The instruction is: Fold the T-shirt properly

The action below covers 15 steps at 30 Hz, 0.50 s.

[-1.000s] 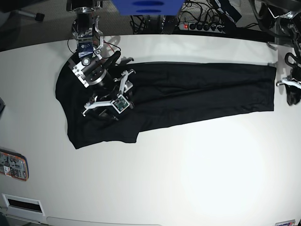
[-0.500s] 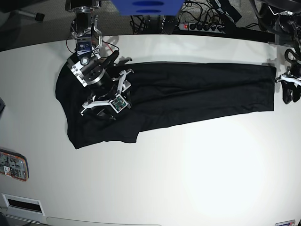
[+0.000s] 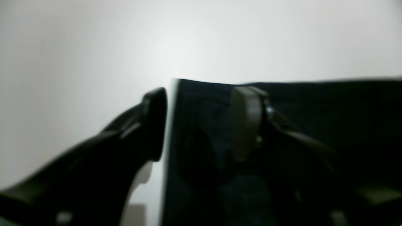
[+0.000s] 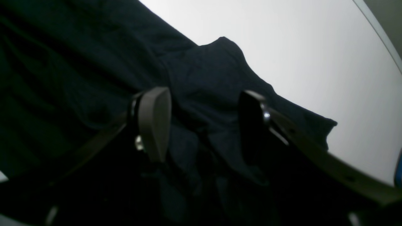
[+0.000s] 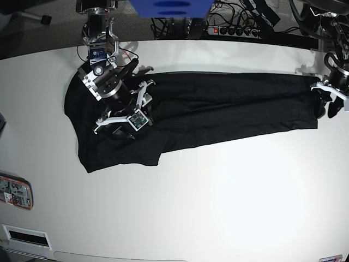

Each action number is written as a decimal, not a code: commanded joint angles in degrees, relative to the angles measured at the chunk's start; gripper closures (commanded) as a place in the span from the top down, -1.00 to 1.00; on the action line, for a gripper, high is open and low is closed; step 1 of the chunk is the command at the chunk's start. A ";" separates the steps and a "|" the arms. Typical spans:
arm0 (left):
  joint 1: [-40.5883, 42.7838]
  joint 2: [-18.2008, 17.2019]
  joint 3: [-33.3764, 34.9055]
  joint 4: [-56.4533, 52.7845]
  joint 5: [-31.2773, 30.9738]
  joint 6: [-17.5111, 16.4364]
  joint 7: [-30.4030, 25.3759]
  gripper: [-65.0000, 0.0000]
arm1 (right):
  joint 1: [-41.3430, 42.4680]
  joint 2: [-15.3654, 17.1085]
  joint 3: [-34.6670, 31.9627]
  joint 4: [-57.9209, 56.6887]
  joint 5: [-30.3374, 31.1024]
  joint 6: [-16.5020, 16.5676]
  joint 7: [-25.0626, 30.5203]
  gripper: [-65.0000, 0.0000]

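The black T-shirt (image 5: 218, 109) lies as a long band across the white table (image 5: 218, 196), with a wider part at the left end. My right gripper (image 5: 128, 123) hovers over that left part. In the right wrist view it (image 4: 202, 125) is open, its fingers (image 4: 154, 122) standing over bunched fabric (image 4: 201, 69). My left gripper (image 5: 327, 109) is at the shirt's right end. In the left wrist view it (image 3: 201, 125) is open and straddles the shirt's edge (image 3: 172, 131), one finger (image 3: 154, 125) over bare table, the other over cloth.
Behind the table's far edge are a power strip (image 5: 232, 30), cables and a blue object (image 5: 169, 8). An orange-rimmed item (image 5: 16, 191) lies at the left edge, with a white device (image 5: 24, 237) at the front left corner.
My left gripper has moved left from beside the table's right edge onto the shirt's right end. My right arm has hardly shifted.
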 commanded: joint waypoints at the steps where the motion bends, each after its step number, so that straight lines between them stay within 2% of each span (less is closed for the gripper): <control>1: -0.38 -1.41 -0.54 -1.07 -0.70 0.51 -1.08 -0.28 | 0.47 0.07 -0.05 1.19 0.55 -0.47 1.53 0.01; 5: -2.05 -1.76 -0.45 -6.61 -3.69 0.51 -0.99 -0.35 | 0.47 0.07 0.13 1.19 0.55 -0.47 1.62 0.01; 13: -0.21 -5.63 -0.45 -11.71 -13.71 0.51 -0.90 -0.35 | 0.74 0.16 0.30 1.19 0.55 -0.47 1.62 0.01; 15: -0.73 -5.63 -0.45 -12.76 -15.11 0.51 1.29 -0.35 | 0.65 0.16 0.21 1.10 0.55 -0.47 1.62 0.01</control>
